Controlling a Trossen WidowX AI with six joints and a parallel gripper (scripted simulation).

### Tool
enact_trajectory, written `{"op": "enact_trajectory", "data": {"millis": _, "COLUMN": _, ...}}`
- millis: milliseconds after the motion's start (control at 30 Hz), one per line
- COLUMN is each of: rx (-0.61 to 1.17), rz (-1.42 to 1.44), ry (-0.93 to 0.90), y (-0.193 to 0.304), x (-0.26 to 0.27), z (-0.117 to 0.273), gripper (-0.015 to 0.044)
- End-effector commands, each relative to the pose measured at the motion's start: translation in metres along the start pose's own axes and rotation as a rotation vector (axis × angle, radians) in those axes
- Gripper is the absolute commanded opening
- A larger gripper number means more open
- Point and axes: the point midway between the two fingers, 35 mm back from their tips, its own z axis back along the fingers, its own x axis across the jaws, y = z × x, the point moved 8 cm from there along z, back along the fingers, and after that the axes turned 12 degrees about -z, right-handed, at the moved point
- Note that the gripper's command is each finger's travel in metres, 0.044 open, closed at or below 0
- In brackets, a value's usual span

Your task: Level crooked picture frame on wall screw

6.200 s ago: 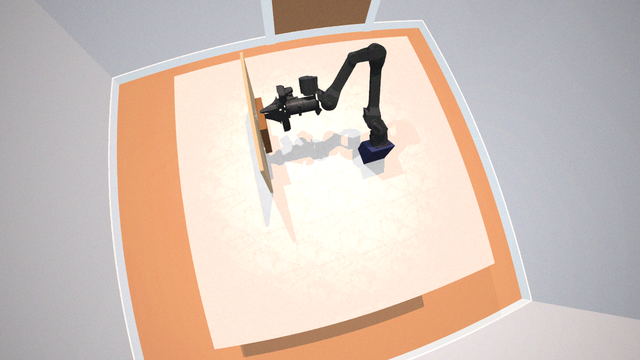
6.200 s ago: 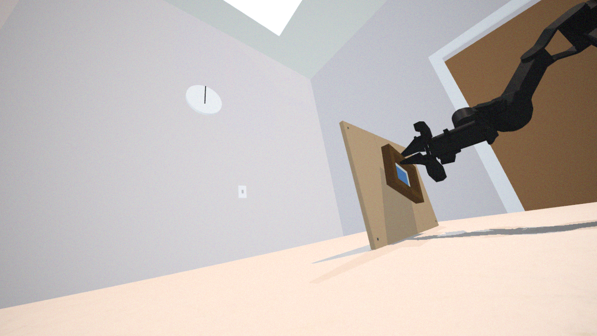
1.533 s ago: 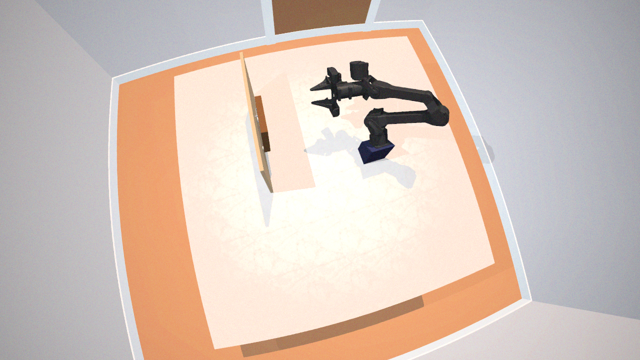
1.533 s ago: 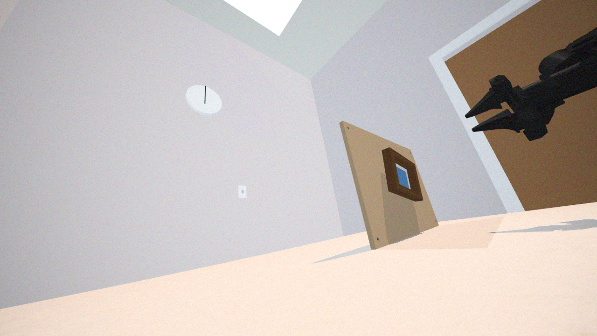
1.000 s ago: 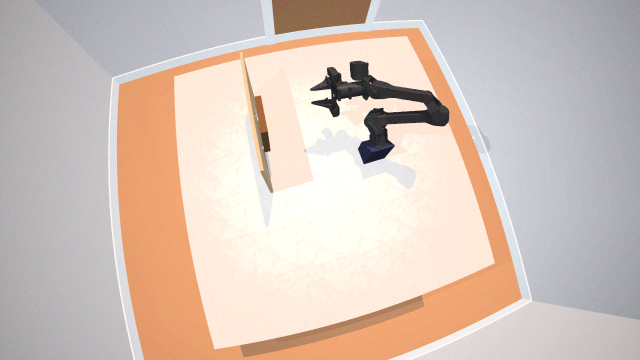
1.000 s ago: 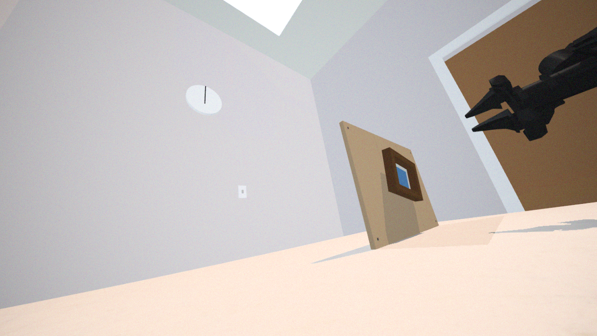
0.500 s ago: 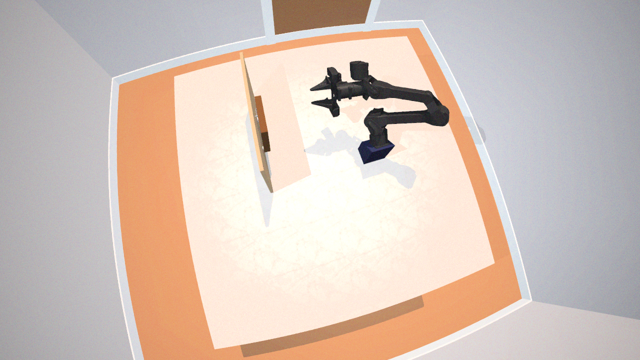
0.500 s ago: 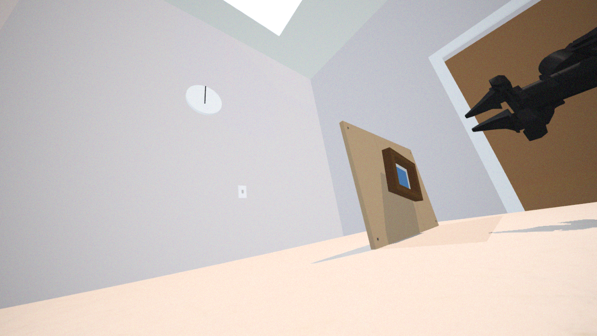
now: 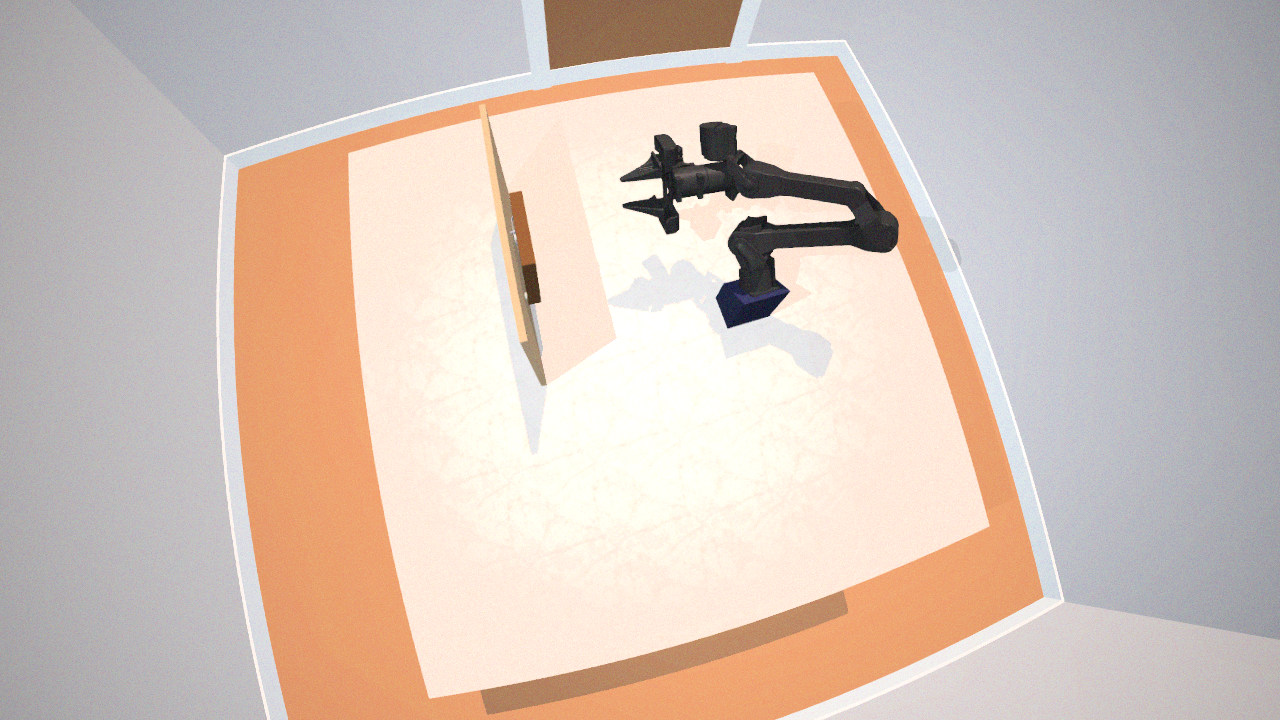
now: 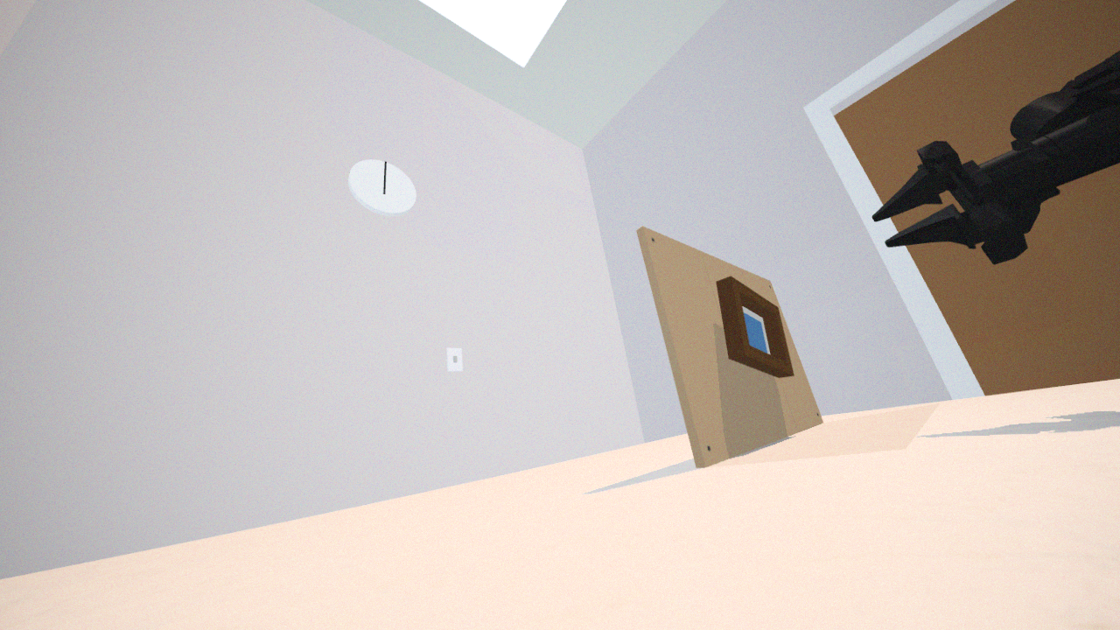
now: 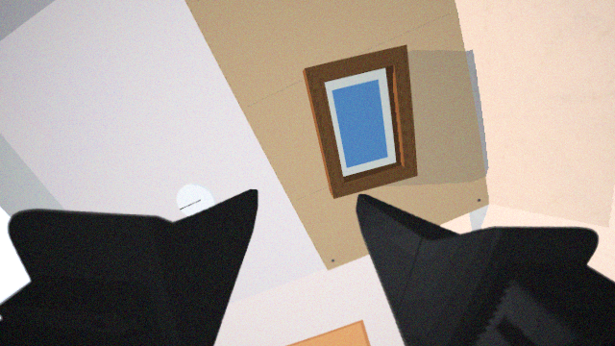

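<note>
The brown picture frame (image 9: 521, 223) (image 10: 731, 321) (image 11: 324, 115) with a blue picture hangs crooked on the tan upright board (image 9: 489, 143) (image 10: 681, 313) (image 11: 279, 120). Facing it, its left end sits higher than its right; in the wrist view, turned sideways, the high end is the lower one in the image. The wall screw and the notched strip are hidden behind the frame. My gripper (image 9: 622, 193) (image 10: 881, 232) (image 11: 307, 200) is open, with nothing between its fingers. It is in the air in front of the board, well away from the frame.
The arm stands on a dark blue base (image 9: 750, 306) on the pale table top (image 9: 680, 501). Small dark fasteners show at the board's corners. A round white clock (image 10: 367, 187) (image 11: 192, 194) and a light switch (image 10: 450, 352) are on the far wall, and a brown door (image 9: 640, 31) (image 10: 940, 313) stands behind.
</note>
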Motion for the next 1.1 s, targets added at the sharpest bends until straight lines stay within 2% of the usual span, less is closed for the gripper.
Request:
{"op": "enact_trajectory", "data": {"millis": 0, "rx": 0.004, "rz": -0.003, "ry": 0.000, "y": 0.000, "x": 0.000, "z": 0.000, "gripper": 0.0260}}
{"op": "enact_trajectory", "data": {"millis": 667, "rx": 0.000, "rz": 0.004, "ry": 0.000, "y": 0.000, "x": 0.000, "z": -0.001, "gripper": 0.0260}}
{"op": "enact_trajectory", "data": {"millis": 1067, "rx": 0.004, "rz": 0.289, "ry": -0.003, "y": -0.015, "x": -0.028, "z": -0.060, "gripper": 0.0260}}
